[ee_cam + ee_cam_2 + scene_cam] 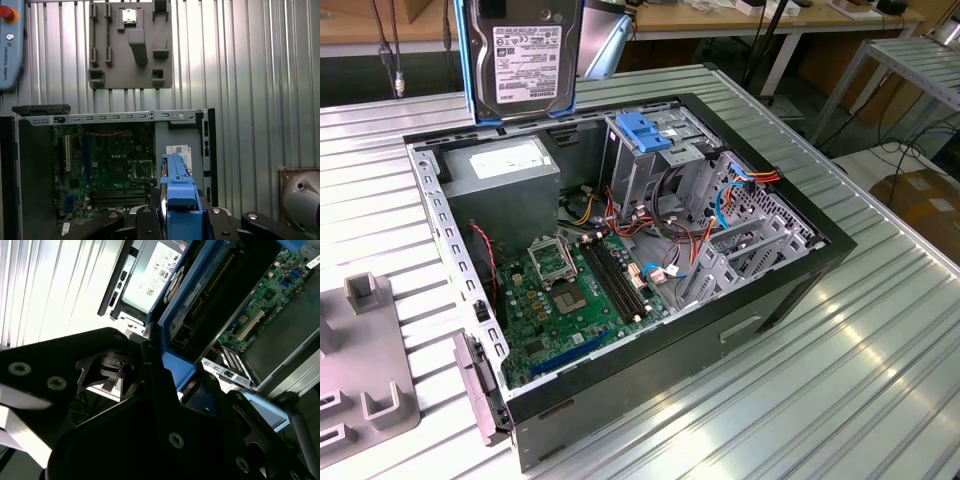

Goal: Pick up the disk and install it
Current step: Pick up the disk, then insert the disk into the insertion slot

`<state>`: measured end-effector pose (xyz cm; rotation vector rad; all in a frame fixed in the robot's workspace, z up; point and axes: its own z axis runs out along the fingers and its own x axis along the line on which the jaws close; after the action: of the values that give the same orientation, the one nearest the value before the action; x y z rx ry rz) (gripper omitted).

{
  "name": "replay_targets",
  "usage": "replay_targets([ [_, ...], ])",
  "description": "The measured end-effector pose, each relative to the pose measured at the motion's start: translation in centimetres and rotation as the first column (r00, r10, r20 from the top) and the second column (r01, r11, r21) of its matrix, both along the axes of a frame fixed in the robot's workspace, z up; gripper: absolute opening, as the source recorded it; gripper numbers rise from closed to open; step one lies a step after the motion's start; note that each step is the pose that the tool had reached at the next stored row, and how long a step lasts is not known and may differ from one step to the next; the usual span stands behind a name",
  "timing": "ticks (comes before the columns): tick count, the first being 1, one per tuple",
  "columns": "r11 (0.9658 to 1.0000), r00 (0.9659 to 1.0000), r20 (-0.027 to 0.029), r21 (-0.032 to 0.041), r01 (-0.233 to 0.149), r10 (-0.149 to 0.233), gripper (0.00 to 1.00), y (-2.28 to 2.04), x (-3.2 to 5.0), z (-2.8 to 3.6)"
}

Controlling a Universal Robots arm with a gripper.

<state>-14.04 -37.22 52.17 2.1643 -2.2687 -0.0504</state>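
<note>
Overhead, the disk [525,60] hangs on edge above the far edge of the open computer case [790,290]. The gripper [181,212] fingers are clamped on its blue rails, apparently to keep it clear of the walls.

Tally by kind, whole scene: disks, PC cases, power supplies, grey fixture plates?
disk: 1
open PC case: 1
power supply: 1
grey fixture plate: 1
Total: 4
</note>
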Motion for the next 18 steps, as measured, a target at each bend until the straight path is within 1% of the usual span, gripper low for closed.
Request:
replay_targets([
  [3,1.0,1.0,0.0,-0.0001,0.0,0.0,0.37,-0.14,0.55,-0.01],
  [4,1.0,1.0,0.0,0.0,0.0,0.0,0.37,-0.14,0.63,-0.01],
  [10,1.0,1.0,0.0,0.0,0.0,0.0,0.37,-0.19,0.73,-0.01],
  [18,1.0,1.0,0.0,0.0,0.0,0.0,0.37,-0.6,0.72,-0.01],
])
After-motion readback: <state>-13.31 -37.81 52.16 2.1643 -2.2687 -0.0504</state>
